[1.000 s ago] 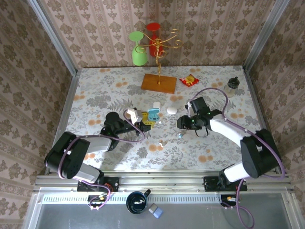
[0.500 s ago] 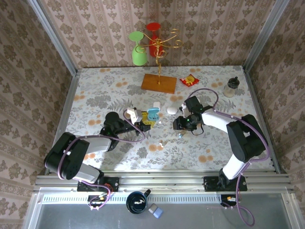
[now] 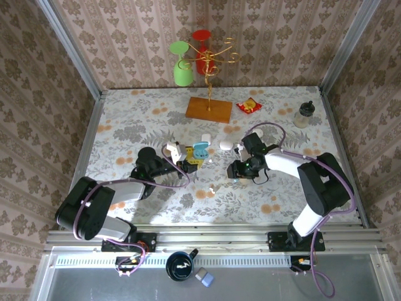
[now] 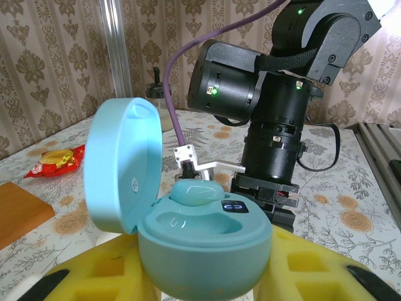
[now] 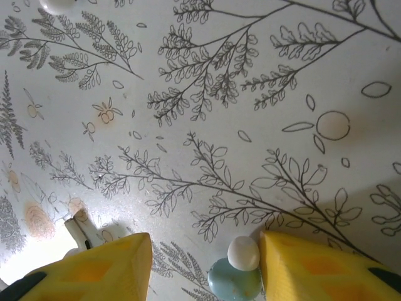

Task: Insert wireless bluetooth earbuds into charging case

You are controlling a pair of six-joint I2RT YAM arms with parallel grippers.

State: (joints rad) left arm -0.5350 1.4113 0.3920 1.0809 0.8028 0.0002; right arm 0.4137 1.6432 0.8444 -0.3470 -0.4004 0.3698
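The right end effector (image 5: pixel 205 268), spread, straddles the pale-blue earbud (image 5: pixel 237 273) on the tabletop (image 5: pixel 250 125), off-centre beside one finger (image 5: pixel 313 271); closing could flick it away. The left end effector (image 4: pixel 203 279) pinches the open charging case (image 4: pixel 200 235).

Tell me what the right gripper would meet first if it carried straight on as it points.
Most likely the pale-blue earbud, lying on the tablecloth between the right gripper's open jaws. Behind it is the tablecloth itself; the gap is hard to judge.

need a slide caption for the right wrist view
Right gripper open over the floral tablecloth, its yellow fingers straddling a pale-blue earbud with a white tip.
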